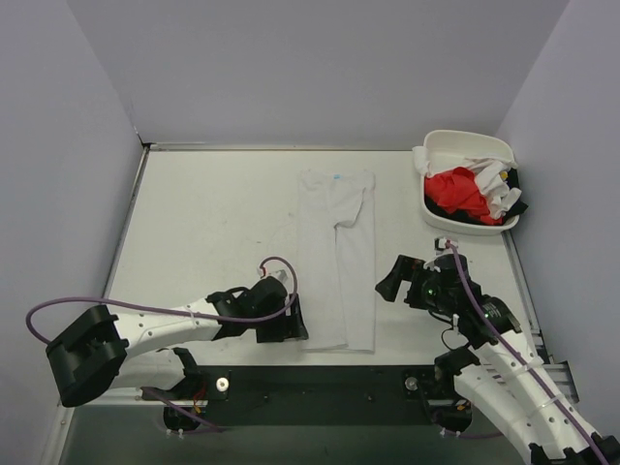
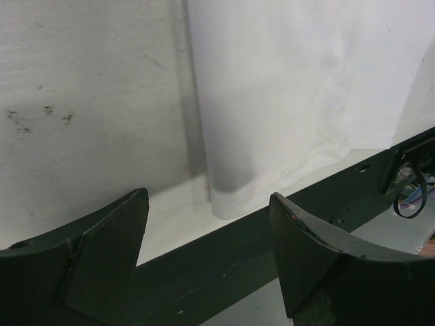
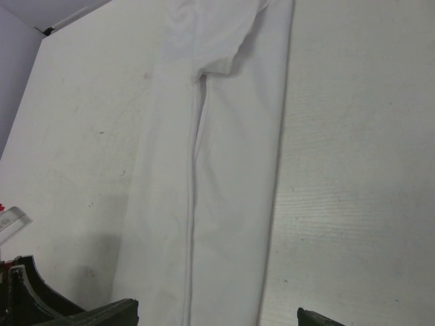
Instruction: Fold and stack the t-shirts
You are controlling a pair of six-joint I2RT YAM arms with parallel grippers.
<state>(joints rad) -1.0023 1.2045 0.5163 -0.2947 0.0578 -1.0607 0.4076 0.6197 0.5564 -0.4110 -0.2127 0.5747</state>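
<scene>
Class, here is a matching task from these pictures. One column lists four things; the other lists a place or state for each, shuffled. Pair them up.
1. white t-shirt
2. red t-shirt
3. left gripper
4. right gripper

A. lying in the tub at the far right corner
B. open, at the strip's near left corner
C. folded into a long strip on the table
D. open, right of the strip, not touching it

Pairs: 1-C, 2-A, 3-B, 4-D
</scene>
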